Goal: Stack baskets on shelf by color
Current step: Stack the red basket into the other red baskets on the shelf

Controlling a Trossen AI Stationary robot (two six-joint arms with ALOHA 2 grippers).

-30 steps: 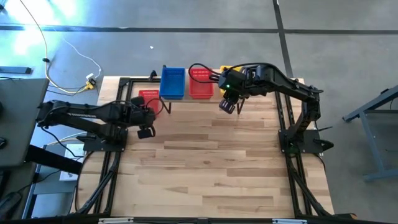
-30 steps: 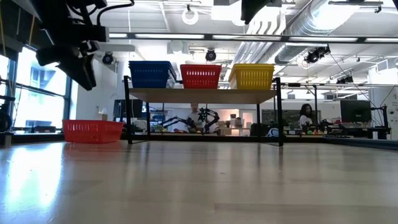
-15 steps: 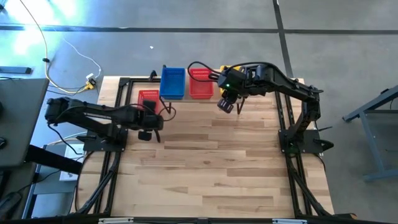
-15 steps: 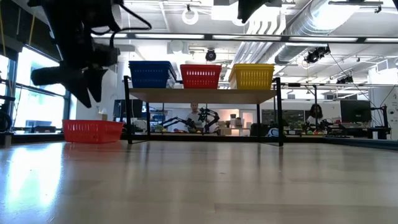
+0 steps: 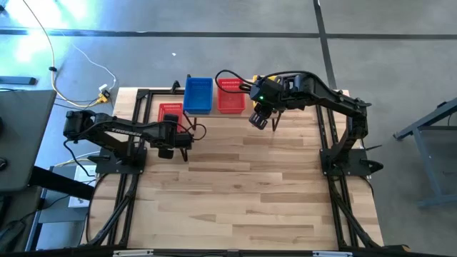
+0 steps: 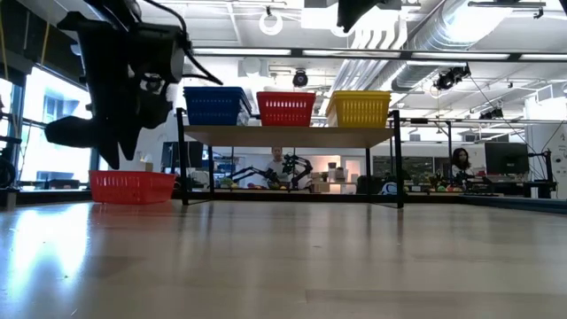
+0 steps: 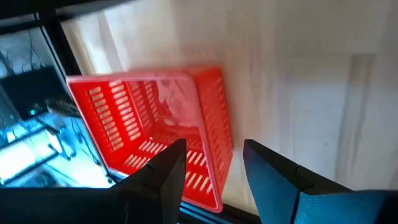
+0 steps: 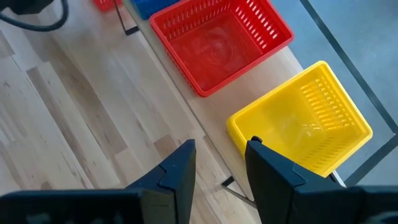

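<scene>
Three baskets sit on the shelf [image 6: 288, 135] side by side: blue [image 6: 215, 105], red [image 6: 285, 108] and yellow [image 6: 359, 108]. Whether each is a single basket or a stack, I cannot tell. One more red basket [image 5: 170, 112] rests by its base on the table, left of the shelf. My left gripper [image 7: 214, 168] is open and hovers just on the near side of that red basket [image 7: 149, 130], touching nothing. My right gripper [image 8: 221, 162] is open above the table in front of the shelf, near the red [image 8: 221, 43] and yellow [image 8: 301, 124] baskets.
The shelf's thin black legs [image 6: 182, 164] stand on the table near the loose red basket [image 6: 131, 186]. The wide wooden tabletop [image 5: 243, 193] stretches toward the near edge. Cables run across the floor beyond the table's far left corner. A person shows in the room behind.
My left arm has reached out toward the table's right and its gripper has turned and come lower, close by the loose red basket. The baskets have stayed in place.
</scene>
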